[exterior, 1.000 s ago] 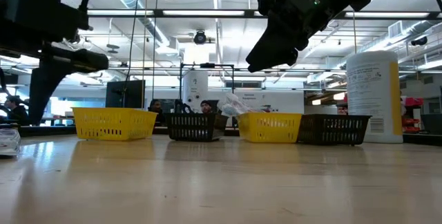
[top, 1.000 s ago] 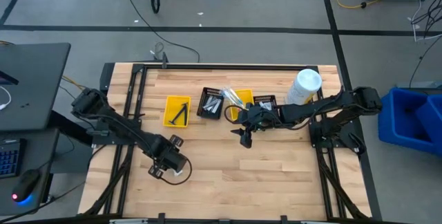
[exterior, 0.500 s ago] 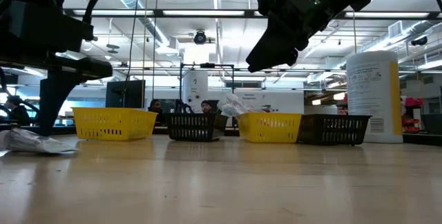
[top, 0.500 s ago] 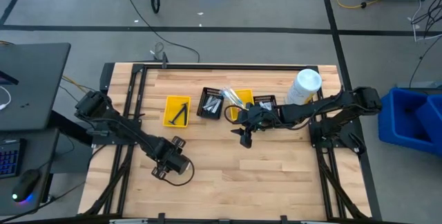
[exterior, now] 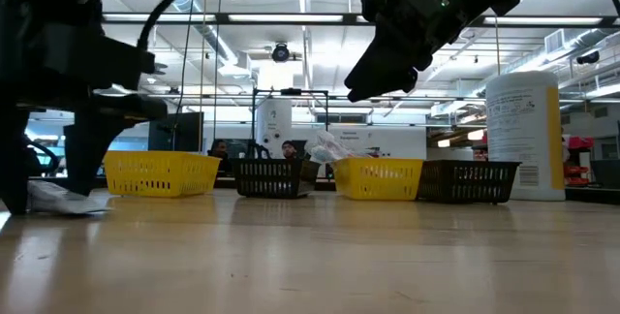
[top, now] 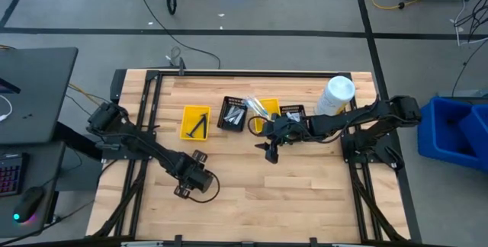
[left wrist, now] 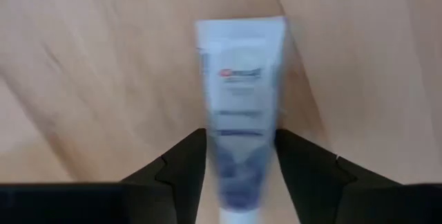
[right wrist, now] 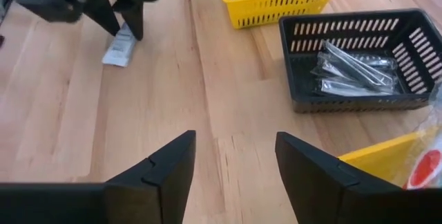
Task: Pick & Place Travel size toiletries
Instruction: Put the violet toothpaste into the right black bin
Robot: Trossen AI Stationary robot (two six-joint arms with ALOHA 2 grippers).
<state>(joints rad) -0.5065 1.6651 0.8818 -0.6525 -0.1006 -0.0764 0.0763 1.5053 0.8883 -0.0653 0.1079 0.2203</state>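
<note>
The left hand [top: 192,180] is hanging low over the front of the desk [top: 305,194]. Its fingers [left wrist: 181,165] are standing open, one on each side of a white toothpaste tube [left wrist: 240,92]. The tube is lying flat on the wood, and the fingers are not squeezing it. The right hand [top: 271,152] is waiting up in the air near the bins, open and holding nothing.
</note>
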